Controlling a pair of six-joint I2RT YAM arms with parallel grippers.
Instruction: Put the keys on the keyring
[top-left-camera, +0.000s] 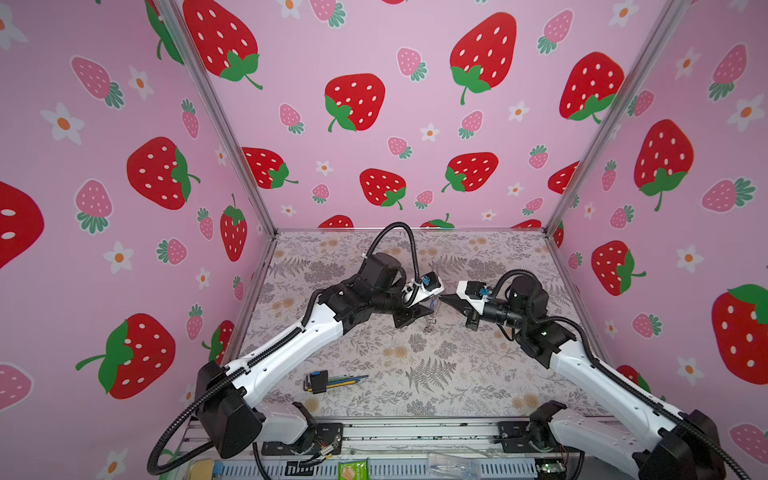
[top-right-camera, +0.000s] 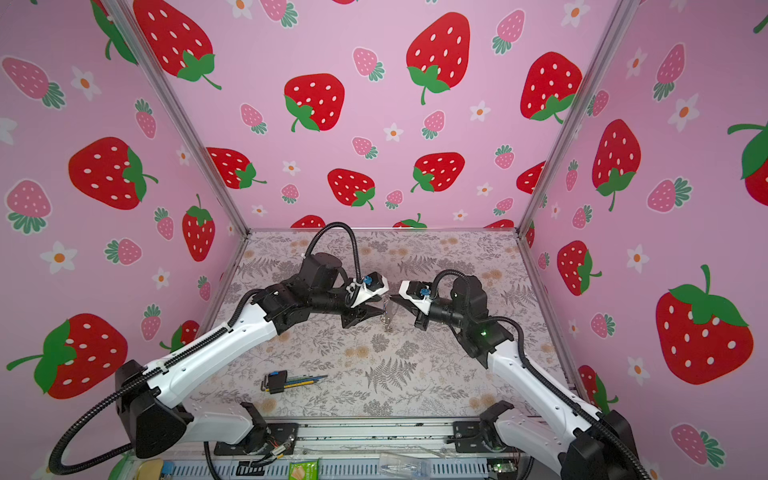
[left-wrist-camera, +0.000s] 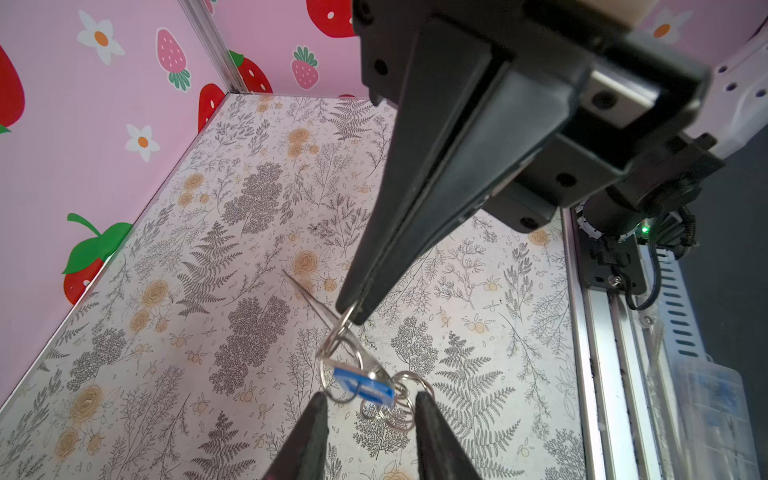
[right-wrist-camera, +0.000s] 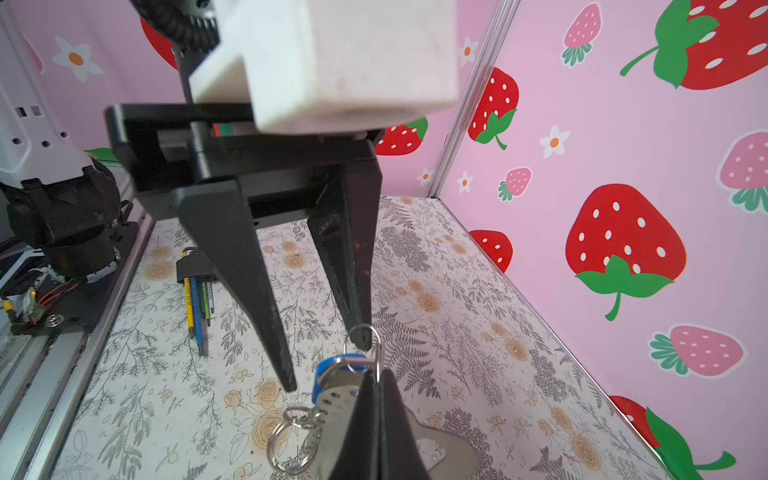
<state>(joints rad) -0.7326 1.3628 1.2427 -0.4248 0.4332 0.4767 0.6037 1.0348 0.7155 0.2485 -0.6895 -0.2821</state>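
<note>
Currently the right tool (left-wrist-camera: 353, 311) pinches a ring of the keyring (right-wrist-camera: 440, 451), held above the bench (top-left-camera: 457, 374); the blue-tagged key (left-wrist-camera: 365, 388) dangles alongside. Left tool (left-wrist-camera: 370, 409) spread, fingers flanking that key. Hex-key bundle (top-left-camera: 332, 380) lies well apart.

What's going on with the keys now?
Right gripper shut on ring, blue-tag key dangling below. Left gripper open, tips either side of key. Hex keys far off; nothing blocking.
</note>
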